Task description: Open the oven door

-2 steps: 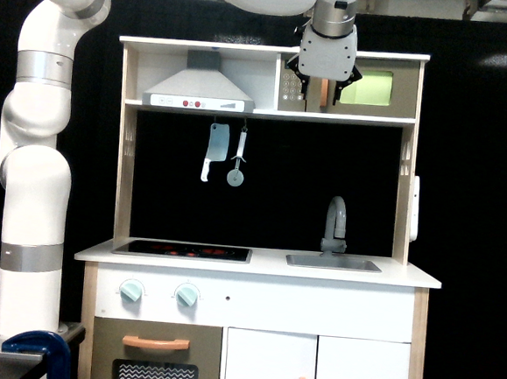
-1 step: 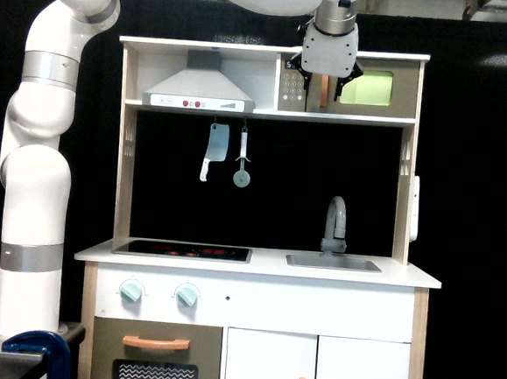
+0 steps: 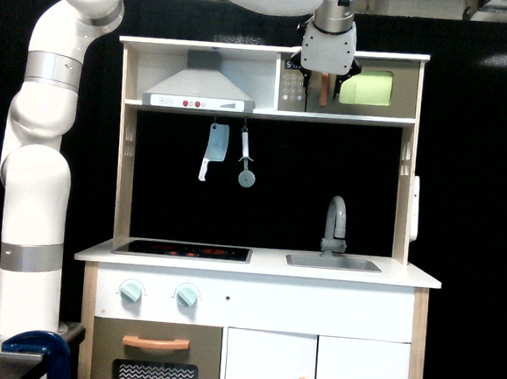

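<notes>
The oven door (image 3: 373, 88) is the small taupe panel with a yellow-green window on the kitchen's top shelf, at the exterior view's right, and it stands closed. Its short vertical orange handle (image 3: 323, 92) shows just below my wrist. My gripper (image 3: 325, 77) is right at that handle. Its dark fingers (image 3: 355, 73) are spread either side of the handle, so it is open. The gripper body hides the handle's upper part.
A keypad panel (image 3: 290, 85) sits left of the handle and a range hood (image 3: 198, 90) further left. A toy cleaver (image 3: 210, 149) and pizza cutter (image 3: 245, 171) hang below the shelf. Lower down are the faucet (image 3: 334, 222), sink (image 3: 333, 262), hob (image 3: 183, 251) and the large lower door (image 3: 154, 357).
My gripper has risen slightly and closed in on the handle. The hanging pizza cutter has swung toward the exterior view's right. The door has not moved.
</notes>
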